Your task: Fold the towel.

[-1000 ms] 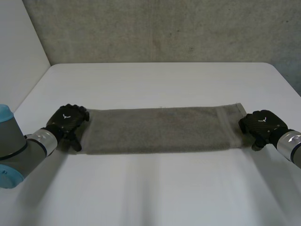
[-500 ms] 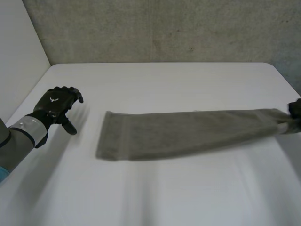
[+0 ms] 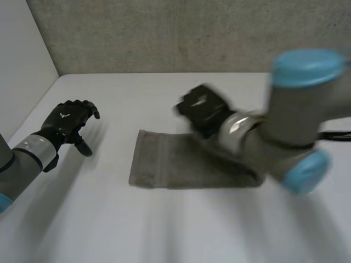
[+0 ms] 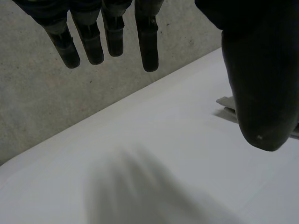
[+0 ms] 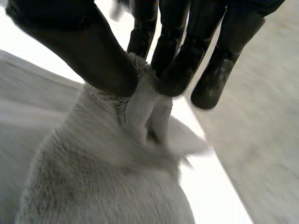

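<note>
right hand (image 3: 201, 109) pinching towel (image 3: 164, 164) | left hand (image 3: 67, 121) relaxed, empty | white table (image 3: 164, 230) | concrete wall (image 3: 164, 33)

I can read no words, numbers or labels from here. The nearest thing to a sign is a small white emblem (image 3: 64, 115) on the back of the left hand (image 3: 68, 125), and it is a shape rather than letters. The right hand (image 3: 202, 112) shows a pale mark on its back too, but it is too blurred for me to make out. The towel (image 3: 164, 164) shows me plain grey cloth with a woven band near its end and no lettering that I can read.
</note>
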`<state>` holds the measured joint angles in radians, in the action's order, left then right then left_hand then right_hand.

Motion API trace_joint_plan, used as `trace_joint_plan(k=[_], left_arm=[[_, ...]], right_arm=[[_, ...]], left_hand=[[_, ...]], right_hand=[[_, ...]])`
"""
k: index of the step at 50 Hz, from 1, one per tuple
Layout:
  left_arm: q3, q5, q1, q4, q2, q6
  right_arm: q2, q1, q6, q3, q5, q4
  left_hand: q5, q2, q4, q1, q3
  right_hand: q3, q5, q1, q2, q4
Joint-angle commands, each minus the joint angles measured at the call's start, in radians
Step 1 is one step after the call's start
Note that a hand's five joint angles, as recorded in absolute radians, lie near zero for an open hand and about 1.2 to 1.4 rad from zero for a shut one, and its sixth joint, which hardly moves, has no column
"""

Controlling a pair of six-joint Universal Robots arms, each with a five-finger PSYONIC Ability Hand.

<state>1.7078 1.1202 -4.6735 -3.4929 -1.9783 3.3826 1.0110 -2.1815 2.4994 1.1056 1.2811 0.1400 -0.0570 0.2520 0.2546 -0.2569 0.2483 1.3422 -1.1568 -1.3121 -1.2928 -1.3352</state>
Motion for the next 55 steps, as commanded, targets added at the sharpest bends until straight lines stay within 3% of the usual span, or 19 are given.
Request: trace_joint_plan(k=[1,2,6,13,18,31,32,34,35,37,46,51,53,55], left_arm=[[0.006,0.000,0.006,0.002,0.001,0.000],[0.006,0.000,0.009,0.002,0.001,0.000],[0.007,-0.005,0.021,0.002,0.001,0.000],[0.007,-0.006,0.041,0.002,0.001,0.000],[0.007,-0.006,0.061,0.002,0.001,0.000],[0.015,-0.006,0.075,0.003,-0.001,0.000],[0.015,-0.006,0.075,0.003,-0.001,0.000],[0.015,-0.006,0.075,0.002,0.001,0.000],[0.015,-0.006,0.075,0.002,0.001,0.000],[0.015,-0.006,0.076,0.002,0.001,0.000],[-0.024,-0.002,0.096,0.006,0.038,-0.006],[-0.071,0.003,0.125,0.014,0.081,-0.065],[-0.112,0.006,0.141,0.012,0.099,-0.155],[-0.128,0.006,0.142,0.011,0.116,-0.204]], right_arm=[[-0.193,-0.135,-0.010,-0.096,0.067,-0.016],[-0.196,-0.133,-0.005,-0.090,0.073,-0.014],[-0.171,-0.112,-0.001,-0.061,0.080,-0.017],[-0.015,0.031,0.032,0.114,0.064,-0.048],[0.101,0.159,0.042,0.366,-0.011,-0.149],[0.101,0.264,0.035,0.603,-0.020,-0.250],[0.101,0.264,0.035,0.603,-0.020,-0.250],[0.098,0.267,0.033,0.603,-0.019,-0.257],[0.098,0.267,0.033,0.603,-0.019,-0.257],[0.113,0.267,0.032,0.590,-0.011,-0.257],[0.190,0.247,0.030,0.424,-0.009,-0.201],[0.124,0.112,0.038,0.217,-0.025,-0.109],[0.013,-0.028,0.036,0.056,-0.019,-0.060],[-0.038,-0.078,0.036,-0.008,-0.020,-0.030]], left_hand=[[0.042,-0.062,-0.065,0.067,-0.058],[0.042,-0.062,-0.065,0.067,-0.058],[0.042,-0.062,-0.065,0.067,-0.058],[0.042,-0.062,-0.065,0.067,-0.058],[0.042,-0.062,-0.065,0.067,-0.058],[0.042,-0.062,-0.065,0.067,-0.058],[0.042,-0.062,-0.065,0.067,-0.058],[0.042,-0.062,-0.065,0.067,-0.058],[0.042,-0.062,-0.065,0.067,-0.058],[0.042,-0.062,-0.065,0.067,-0.058],[0.042,-0.062,-0.065,0.067,-0.058],[0.042,-0.062,-0.065,0.067,-0.058],[0.039,-0.059,-0.062,0.064,-0.055],[0.039,-0.059,-0.062,0.064,-0.055]], right_hand=[[-0.920,0.909,0.889,0.870,0.913],[-1.106,1.095,1.075,1.056,1.099],[-1.113,1.102,1.083,1.064,1.106],[-1.046,1.035,1.016,0.996,1.039],[-0.914,0.903,0.884,0.865,0.907],[-0.709,0.698,0.679,0.659,0.702],[-0.708,0.697,0.678,0.659,0.701],[-0.376,0.365,0.345,0.326,0.369],[-0.374,0.363,0.343,0.324,0.367],[0.052,-0.063,-0.082,-0.101,-0.059],[0.054,-0.065,-0.084,-0.103,-0.061],[0.054,-0.065,-0.084,-0.103,-0.061],[0.054,-0.065,-0.084,-0.103,-0.061],[0.054,-0.065,-0.084,-0.103,-0.061]])
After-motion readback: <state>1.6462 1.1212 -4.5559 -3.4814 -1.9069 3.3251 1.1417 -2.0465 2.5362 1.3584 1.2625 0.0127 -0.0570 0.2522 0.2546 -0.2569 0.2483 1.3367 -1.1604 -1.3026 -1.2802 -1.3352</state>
